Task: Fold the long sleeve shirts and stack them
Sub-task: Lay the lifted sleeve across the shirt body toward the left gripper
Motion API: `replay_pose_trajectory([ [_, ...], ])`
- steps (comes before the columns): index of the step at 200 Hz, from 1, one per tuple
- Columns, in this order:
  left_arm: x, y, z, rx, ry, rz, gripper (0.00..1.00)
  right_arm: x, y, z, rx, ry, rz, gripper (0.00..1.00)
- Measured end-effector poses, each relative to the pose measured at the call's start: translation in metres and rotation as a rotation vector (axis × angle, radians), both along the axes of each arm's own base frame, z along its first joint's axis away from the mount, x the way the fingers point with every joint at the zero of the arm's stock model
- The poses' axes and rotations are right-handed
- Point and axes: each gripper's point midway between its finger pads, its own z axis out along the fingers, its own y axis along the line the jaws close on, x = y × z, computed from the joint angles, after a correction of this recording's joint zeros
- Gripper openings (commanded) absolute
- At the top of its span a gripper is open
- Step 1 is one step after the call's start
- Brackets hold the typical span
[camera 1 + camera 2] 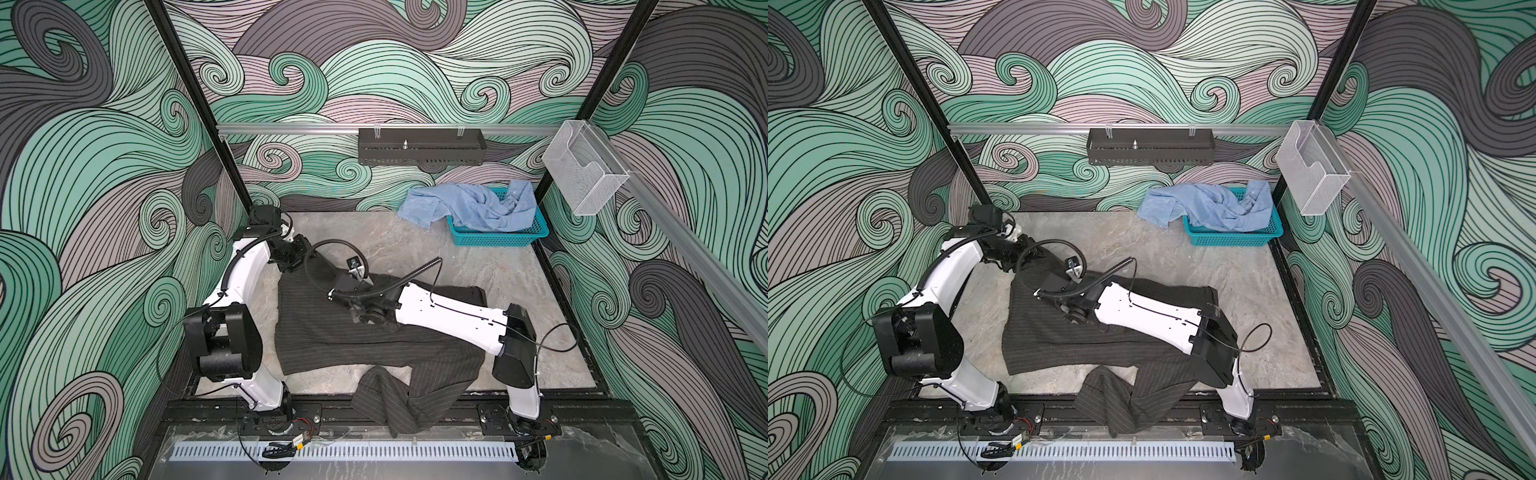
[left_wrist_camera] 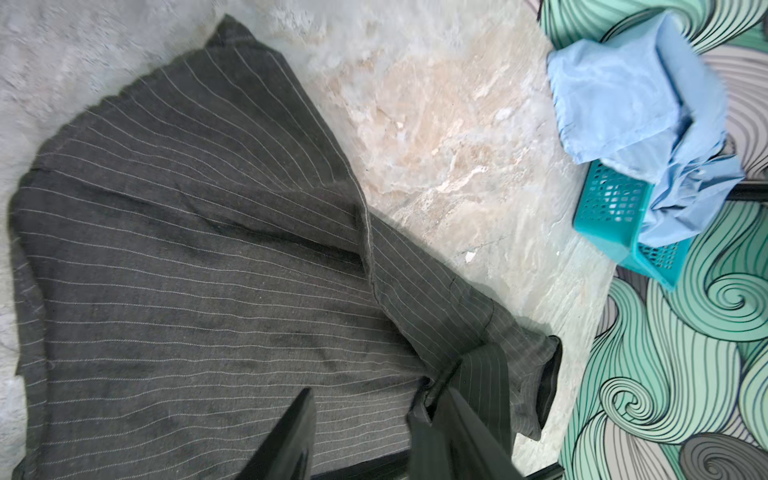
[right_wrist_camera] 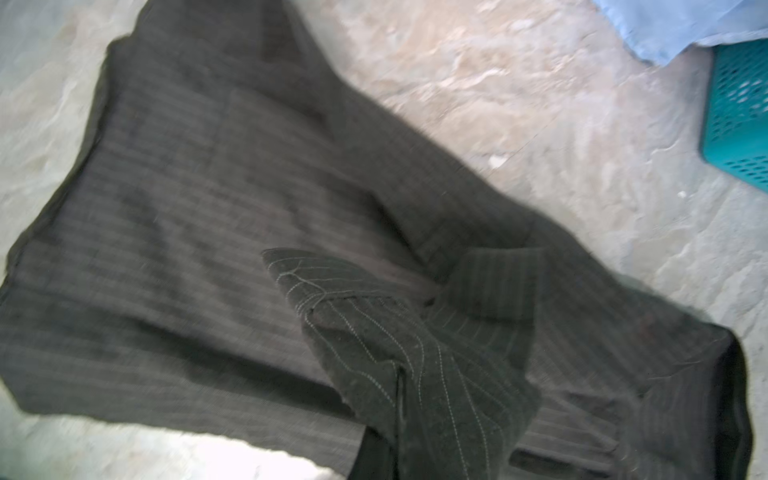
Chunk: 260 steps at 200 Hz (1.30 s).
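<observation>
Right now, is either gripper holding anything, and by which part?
The right gripper pinches the pinstriped shirt by a bunched stitched edge; cuff or collar, I cannot tell. The left gripper holds nothing.

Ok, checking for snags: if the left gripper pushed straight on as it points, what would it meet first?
Probably the grey pinstriped shirt, spread just ahead of the left gripper; depth is unclear.

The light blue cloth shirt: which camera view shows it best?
A top view: in both top views the light blue cloth shirt shows whole, crumpled over the teal perforated plastic basket, one end spilling past its rim. The left wrist view shows the shirt slightly blurred; the right wrist view, only a corner.
</observation>
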Motion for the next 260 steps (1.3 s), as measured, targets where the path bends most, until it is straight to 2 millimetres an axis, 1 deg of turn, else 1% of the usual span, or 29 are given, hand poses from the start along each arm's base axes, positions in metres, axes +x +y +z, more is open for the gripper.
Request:
replay_pose_trajectory([
  [5,0.000,0.002,0.002,-0.001,-0.007,0.007,0.52,-0.007,0.005,-0.004,-0.003,0.008,0.017,0.47],
  [13,-0.001,0.004,0.006,-0.001,-0.016,0.015,0.52,-0.020,0.013,-0.013,-0.013,0.024,0.049,0.59],
  [25,-0.002,0.006,0.010,0.000,-0.029,0.023,0.52,-0.038,0.021,-0.026,-0.029,0.051,0.103,0.71],
  [36,-0.002,0.008,0.013,0.000,-0.040,0.030,0.52,-0.054,0.025,-0.039,-0.044,0.081,0.155,0.75],
  [42,-0.003,0.009,0.014,0.000,-0.039,0.032,0.52,-0.061,0.026,-0.043,-0.050,0.093,0.181,0.80],
  [49,-0.005,0.009,0.013,0.000,-0.038,0.034,0.52,-0.067,0.025,-0.049,-0.056,0.107,0.210,0.82],
  [58,-0.007,0.009,0.012,0.000,-0.035,0.035,0.52,-0.071,0.020,-0.054,-0.066,0.119,0.242,0.83],
  [70,-0.009,0.009,0.010,-0.001,-0.030,0.036,0.52,-0.072,0.009,-0.055,-0.064,0.138,0.267,0.84],
  [78,-0.010,0.009,0.009,-0.002,-0.026,0.036,0.52,-0.069,0.000,-0.051,-0.051,0.147,0.275,0.84],
  [91,-0.011,0.009,0.008,-0.003,-0.023,0.037,0.52,-0.056,-0.016,-0.040,-0.009,0.158,0.254,0.84],
  [108,-0.013,0.009,0.005,-0.005,-0.015,0.041,0.52,-0.027,-0.040,-0.023,0.064,0.160,0.181,0.84],
  [119,-0.014,0.009,0.005,-0.006,-0.011,0.043,0.52,-0.010,-0.055,-0.018,0.099,0.166,0.132,0.84],
  [135,-0.014,0.009,0.004,-0.007,-0.008,0.046,0.52,0.011,-0.071,-0.019,0.127,0.185,0.064,0.83],
  [146,-0.014,0.009,0.004,-0.007,-0.009,0.047,0.52,0.018,-0.076,-0.024,0.138,0.207,0.034,0.83],
  [157,-0.014,0.009,0.004,-0.008,-0.007,0.048,0.52,0.020,-0.077,-0.031,0.147,0.239,0.015,0.81],
  [173,-0.014,0.009,0.004,-0.008,-0.007,0.049,0.52,0.022,-0.072,-0.042,0.156,0.292,-0.011,0.77],
  [197,-0.014,0.010,0.004,-0.006,-0.006,0.050,0.52,0.021,-0.061,-0.065,0.170,0.382,-0.057,0.64],
  [209,-0.014,0.010,0.003,-0.005,-0.006,0.050,0.52,0.019,-0.055,-0.076,0.174,0.426,-0.071,0.48],
  [218,-0.014,0.010,0.003,-0.005,-0.006,0.050,0.52,0.018,-0.051,-0.082,0.186,0.460,-0.089,0.34],
  [222,-0.014,0.010,0.003,-0.005,-0.006,0.050,0.52,0.018,-0.049,-0.085,0.189,0.472,-0.093,0.26],
  [231,-0.014,0.010,0.003,-0.005,-0.006,0.050,0.52,0.019,-0.046,-0.088,0.197,0.493,-0.107,0.11],
  [239,-0.014,0.010,0.003,-0.005,-0.006,0.050,0.52,0.021,-0.047,-0.090,0.207,0.506,-0.121,0.00],
  [250,-0.014,0.010,0.003,-0.005,-0.005,0.050,0.52,0.027,-0.050,-0.088,0.217,0.510,-0.140,0.00],
  [260,-0.013,0.009,0.001,-0.007,-0.001,0.049,0.52,0.038,-0.054,-0.082,0.232,0.498,-0.152,0.00],
])
